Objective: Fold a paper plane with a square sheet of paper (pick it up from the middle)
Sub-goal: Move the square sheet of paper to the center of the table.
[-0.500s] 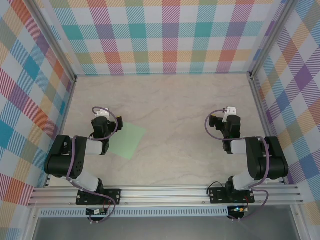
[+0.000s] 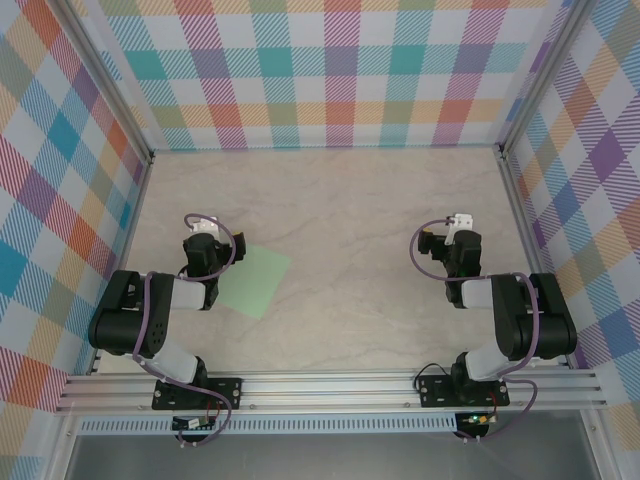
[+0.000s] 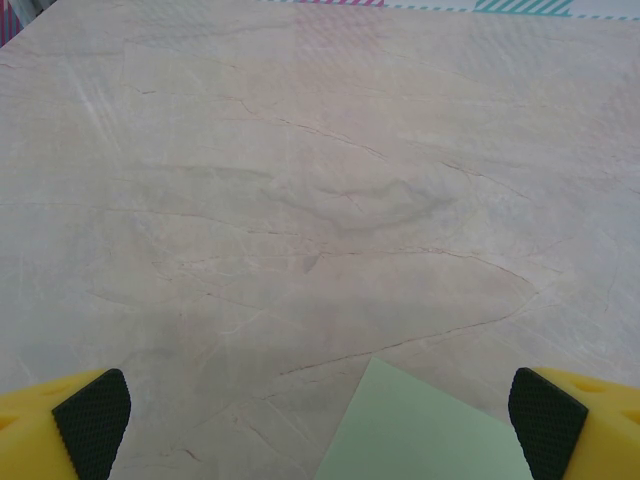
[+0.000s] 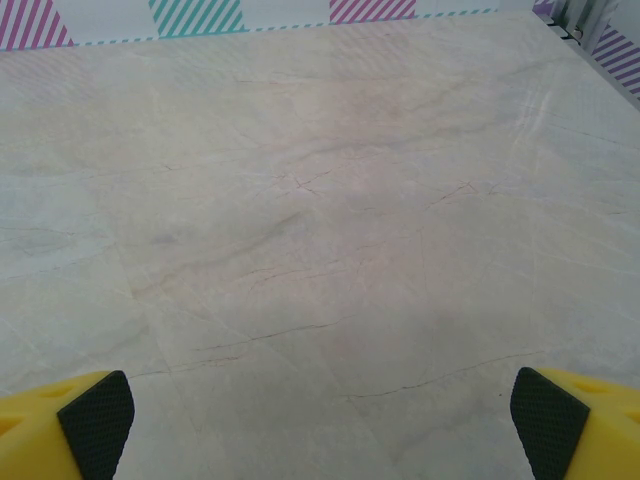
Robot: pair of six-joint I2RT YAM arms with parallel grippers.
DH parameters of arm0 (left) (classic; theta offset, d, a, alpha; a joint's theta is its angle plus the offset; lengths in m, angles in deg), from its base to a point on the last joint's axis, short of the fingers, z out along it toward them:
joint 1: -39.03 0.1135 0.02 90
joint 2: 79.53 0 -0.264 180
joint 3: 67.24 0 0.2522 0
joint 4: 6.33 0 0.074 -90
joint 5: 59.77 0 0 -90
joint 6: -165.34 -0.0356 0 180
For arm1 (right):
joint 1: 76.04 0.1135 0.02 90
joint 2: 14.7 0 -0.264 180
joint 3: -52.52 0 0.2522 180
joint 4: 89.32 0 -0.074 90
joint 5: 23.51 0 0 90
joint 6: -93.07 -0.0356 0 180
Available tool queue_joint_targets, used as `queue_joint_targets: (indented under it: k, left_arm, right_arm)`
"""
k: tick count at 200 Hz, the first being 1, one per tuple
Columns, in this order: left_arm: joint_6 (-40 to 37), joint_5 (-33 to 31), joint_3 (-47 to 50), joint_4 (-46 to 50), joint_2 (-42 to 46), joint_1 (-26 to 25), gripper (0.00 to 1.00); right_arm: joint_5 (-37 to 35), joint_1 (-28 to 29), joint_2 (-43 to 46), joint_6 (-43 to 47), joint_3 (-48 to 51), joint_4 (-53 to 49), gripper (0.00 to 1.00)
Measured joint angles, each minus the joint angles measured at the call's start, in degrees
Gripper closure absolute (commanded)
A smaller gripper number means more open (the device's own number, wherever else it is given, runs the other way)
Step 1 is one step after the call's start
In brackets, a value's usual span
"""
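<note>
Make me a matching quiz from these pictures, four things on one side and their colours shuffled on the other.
1. paper
2. left end effector
3. table
4. back wall

A. marbled beige
B. yellow with black pads
C. pale green
D. coloured checks

Pairs: 1-C, 2-B, 3-A, 4-D

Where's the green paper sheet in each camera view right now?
Top external: square sheet of paper lies left of centre, beside the left arm.
Left wrist: its corner pokes up from the bottom edge, right of centre.
Right wrist: marbled tabletop runs to the plaid wall.
Shared landmark: the marbled tabletop.
</note>
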Motion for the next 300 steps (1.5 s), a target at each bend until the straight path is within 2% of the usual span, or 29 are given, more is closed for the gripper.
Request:
queue_joint_targets:
  k: [89,139,178,198,221,246,280,300]
  left_arm:
    - [-0.02,0.31,0.35,0.2,0.92,0.0,0.0]
    - [1.31,1.55,1.88,6.84,15.56,0.02,0.0]
    - [4.7,2.29,2.23,16.24,24.22,0.07,0.0]
    - [8.39,2.8,-2.62,26.86,25.94,0.07,0.0]
    - [16.06,3.08,-10.36,38.1,26.38,0.11,0.0]
    - [23.23,5.7,-14.64,46.45,25.77,0.11,0.02]
    - [27.93,17.94,-15.87,53.07,18.99,0.02,0.04]
    - [29.29,22.69,-15.78,57.27,17.16,-1.36,0.05]
  right_arm:
    - [0.55,0.0,0.0,0.04,0.0,-0.02,0.0]
    - [3.8,0.31,2.16,1.33,0.04,-1.81,0.0]
    - [4.37,0.39,12.26,-3.3,-10.64,-26.4,0.0]
    - [4.61,0.39,17.79,-7.67,-16.11,-39.3,0.0]
    - [6.88,0.39,22.75,-14.73,-20.65,-51.19,0.0]
    - [14.08,0.39,24.59,-20.52,-21.31,-58.27,0.0]
    - [25.68,0.39,24.85,-26.56,-18.88,-63.28,0.0]
    - [31.76,0.55,26.49,-29.05,-16.06,-64.28,0.0]
